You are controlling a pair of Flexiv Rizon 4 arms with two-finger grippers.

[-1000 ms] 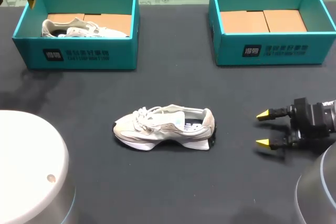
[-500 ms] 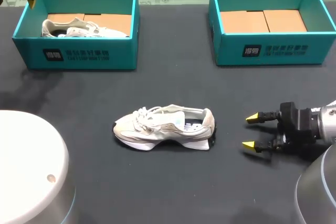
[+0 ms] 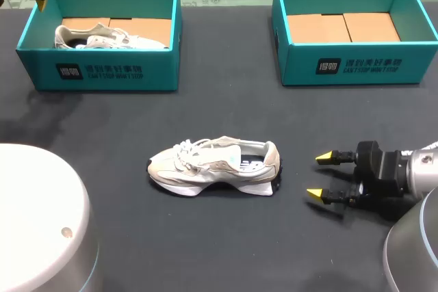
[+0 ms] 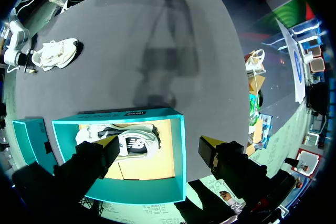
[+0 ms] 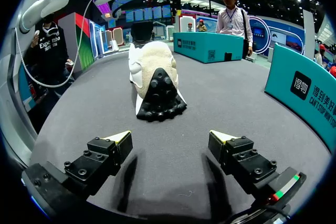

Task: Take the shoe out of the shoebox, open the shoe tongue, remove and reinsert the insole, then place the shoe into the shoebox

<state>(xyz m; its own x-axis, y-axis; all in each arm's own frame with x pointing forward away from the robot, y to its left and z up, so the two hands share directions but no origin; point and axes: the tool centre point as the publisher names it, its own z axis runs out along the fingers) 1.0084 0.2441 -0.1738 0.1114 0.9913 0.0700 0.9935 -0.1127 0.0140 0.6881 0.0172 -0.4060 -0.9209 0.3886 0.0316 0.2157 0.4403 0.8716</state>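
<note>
A pale grey sneaker (image 3: 215, 167) stands on its sole in the middle of the black table, toe to the left, heel to the right; the right wrist view looks at its heel and black sole (image 5: 155, 86). My right gripper (image 3: 320, 176) hovers open a short way right of the heel, pointing at it, nothing between its fingers (image 5: 170, 137). A second sneaker (image 3: 106, 37) rests in the left teal shoebox (image 3: 102, 73). My left gripper (image 4: 157, 144) hangs open high above that box, over the sneaker (image 4: 121, 139) inside. Only one of its yellow fingertips (image 3: 42, 3) shows in the head view.
A second teal shoebox (image 3: 356, 63) with only cardboard inside stands at the back right. My arms' white bases fill the near left corner (image 3: 41, 223) and near right corner (image 3: 410, 258).
My right gripper has slid left across the table toward the sneaker's heel, still open. The left arm and both sneakers have stayed put.
</note>
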